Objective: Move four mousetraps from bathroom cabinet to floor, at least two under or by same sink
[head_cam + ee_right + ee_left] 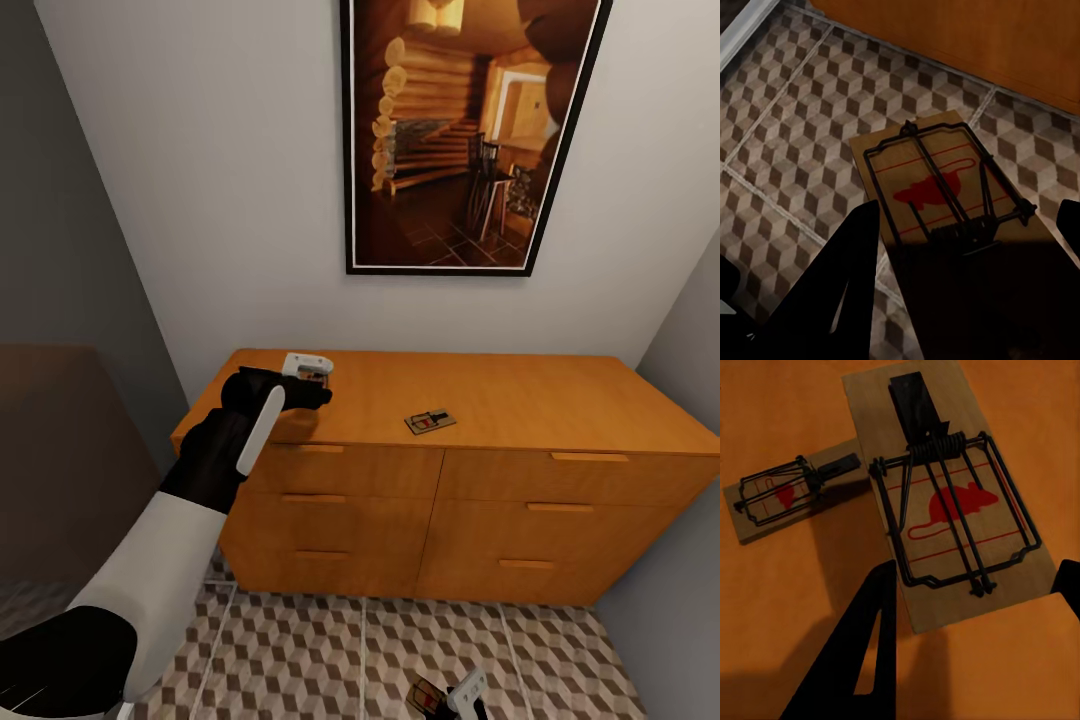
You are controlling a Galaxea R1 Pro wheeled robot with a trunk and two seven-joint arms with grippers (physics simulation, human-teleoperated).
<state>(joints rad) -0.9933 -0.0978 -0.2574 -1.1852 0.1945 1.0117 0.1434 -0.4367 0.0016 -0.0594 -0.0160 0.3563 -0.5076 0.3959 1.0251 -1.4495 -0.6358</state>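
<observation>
The left gripper (971,585) holds a mousetrap (952,502) above the cabinet (560,400) surface, the board's long axis running between its fingers. A second trap (430,421) lies at 9 o'clock. The right gripper (967,247) grasps another trap (945,191) above the bathroom floor (330,650).

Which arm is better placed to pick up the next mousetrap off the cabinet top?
Left. The left gripper holds a mousetrap above the cabinet, fingers either side. The right gripper is low over the floor, holding another trap.
</observation>
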